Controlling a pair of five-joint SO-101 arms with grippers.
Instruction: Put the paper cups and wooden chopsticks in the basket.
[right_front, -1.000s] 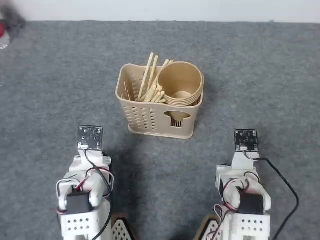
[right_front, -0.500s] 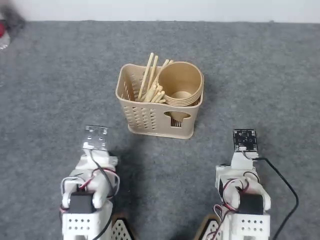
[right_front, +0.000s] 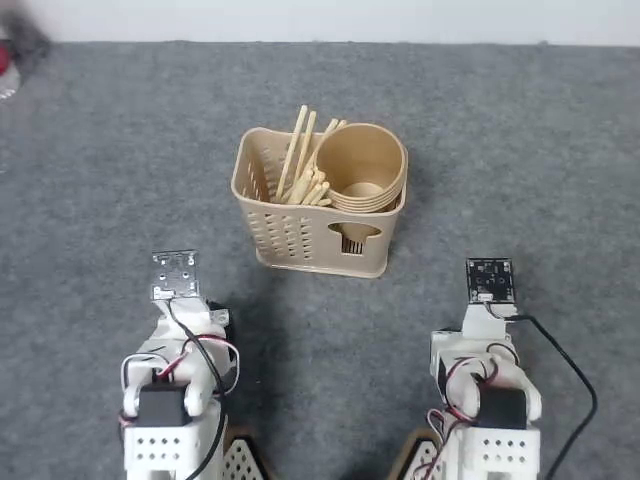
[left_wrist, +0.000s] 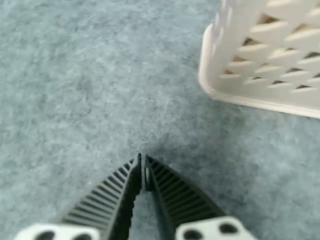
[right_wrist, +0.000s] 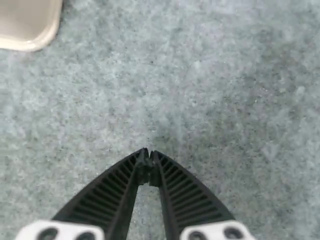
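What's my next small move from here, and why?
Probably none: I'd stop and call it done. The paper cups and wooden chopsticks stand inside the basket, while the left hand and right hand are shut on nothing above the grey mat.

You've got the basket (right_front: 300, 235) mid tabletop (right_front: 520, 120), nearer the far edge. Paper cups (right_front: 362, 165) sit in its right half, wooden chopsticks (right_front: 300, 160) in its left. Left hand (left_wrist: 143, 167) and right hand (right_wrist: 149, 157) are by the near edge.
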